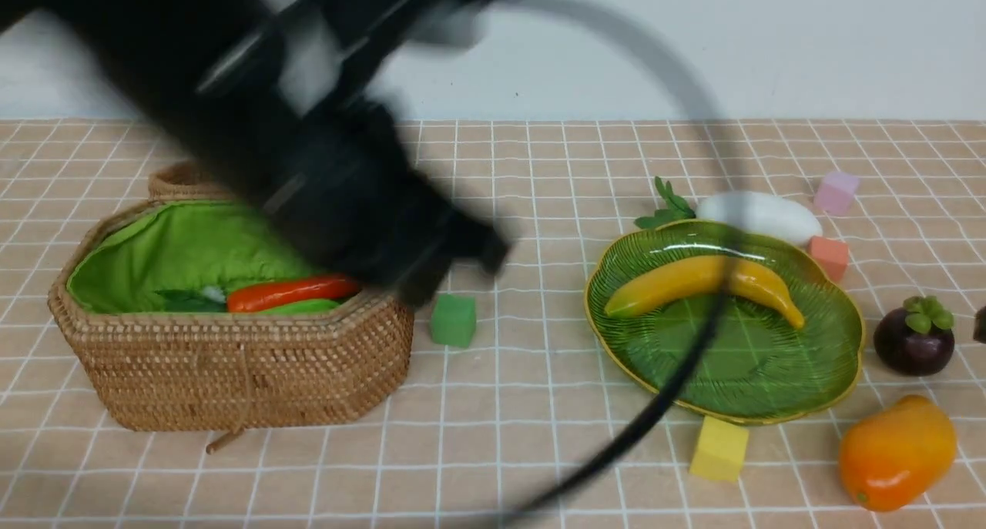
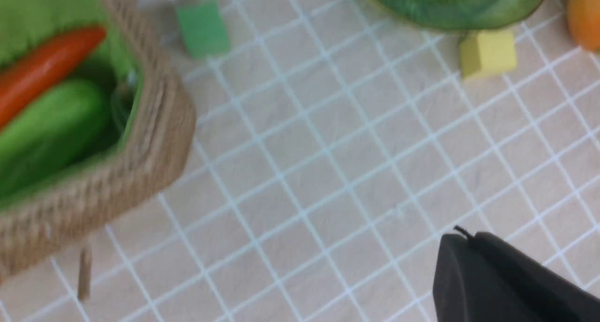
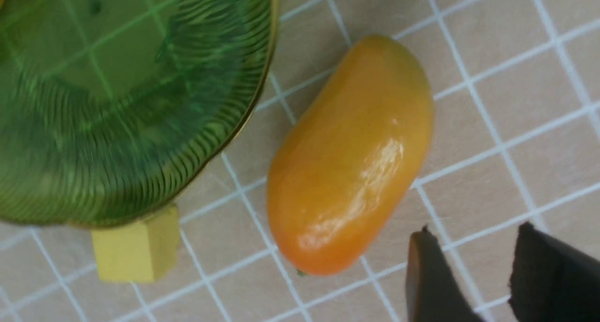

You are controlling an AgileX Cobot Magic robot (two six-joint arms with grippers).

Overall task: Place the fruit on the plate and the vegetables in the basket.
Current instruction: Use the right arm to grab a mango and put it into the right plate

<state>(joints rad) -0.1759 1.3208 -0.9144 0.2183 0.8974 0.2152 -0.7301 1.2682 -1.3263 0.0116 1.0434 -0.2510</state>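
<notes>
The wicker basket (image 1: 231, 359) at the left holds the orange carrot (image 1: 293, 292) and the green gourd (image 1: 300, 307). My left arm is a dark blur above it. The left gripper (image 2: 461, 237) is shut and empty, over bare table beside the basket (image 2: 154, 139). The banana (image 1: 693, 279) lies on the green plate (image 1: 770, 359). Behind the plate lies the white radish (image 1: 762, 215). The mangosteen (image 1: 914, 340) and the mango (image 1: 897, 452) sit right of the plate. My right gripper (image 3: 476, 233) is open and empty, close beside the mango (image 3: 351, 158).
Foam cubes lie around: green (image 1: 453, 321) by the basket, yellow (image 1: 719, 450) at the plate's front rim, pink (image 1: 836, 192) and salmon (image 1: 830, 256) behind the plate. A black cable (image 1: 678, 375) hangs blurred across the plate.
</notes>
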